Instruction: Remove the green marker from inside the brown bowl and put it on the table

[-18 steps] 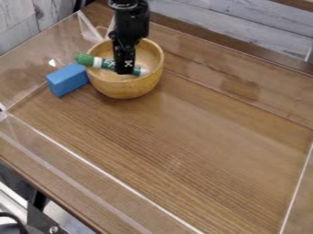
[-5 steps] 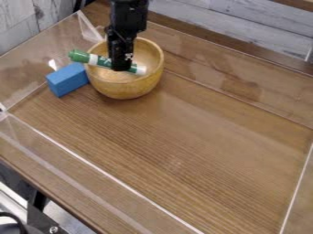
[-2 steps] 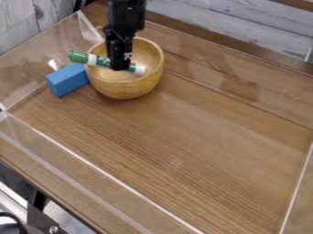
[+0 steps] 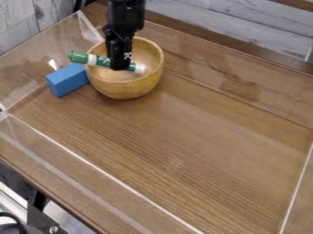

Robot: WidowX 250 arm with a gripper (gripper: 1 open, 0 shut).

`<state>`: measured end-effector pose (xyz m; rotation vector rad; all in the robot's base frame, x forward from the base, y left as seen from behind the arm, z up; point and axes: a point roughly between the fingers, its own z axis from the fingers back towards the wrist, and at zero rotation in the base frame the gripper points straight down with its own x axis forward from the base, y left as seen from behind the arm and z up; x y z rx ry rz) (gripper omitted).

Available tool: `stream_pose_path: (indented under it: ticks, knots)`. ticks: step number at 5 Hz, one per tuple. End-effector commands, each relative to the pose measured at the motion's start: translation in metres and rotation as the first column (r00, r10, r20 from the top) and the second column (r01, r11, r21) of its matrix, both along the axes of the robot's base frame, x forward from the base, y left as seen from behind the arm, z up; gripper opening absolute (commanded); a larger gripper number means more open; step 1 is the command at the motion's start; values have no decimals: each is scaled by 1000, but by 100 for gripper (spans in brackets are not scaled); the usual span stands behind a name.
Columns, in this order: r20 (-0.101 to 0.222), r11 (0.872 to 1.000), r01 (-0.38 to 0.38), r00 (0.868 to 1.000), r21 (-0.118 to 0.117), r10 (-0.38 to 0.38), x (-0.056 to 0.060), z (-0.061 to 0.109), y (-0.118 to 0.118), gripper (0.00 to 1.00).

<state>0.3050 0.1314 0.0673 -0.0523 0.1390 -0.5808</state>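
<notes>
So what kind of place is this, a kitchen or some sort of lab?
Most likely a lab test bench, not a kitchen. The wood-grain table is fenced by clear plastic walls, a robot gripper reaches into a wooden bowl, and a toy-like blue block sits beside it.

A single view covers the scene. It looks down at a slant from above the near edge of the large brown wood-grain table [image 4: 184, 137], facing across it toward the far clear plastic wall [image 4: 232, 41]. It stands fairly far back, so most of the tabletop shows. The round tan wooden bowl [image 4: 123, 84] sits far off, upper left.
</notes>
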Motion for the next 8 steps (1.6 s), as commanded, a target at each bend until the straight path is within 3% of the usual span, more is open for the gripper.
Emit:
stream_pose_path:
  ticks: [1,8]
  knots:
    - [82,999,-19,997,28,16,7,25,7,0]
    - [107,996,-86,991,14,84,8,38,1,0]
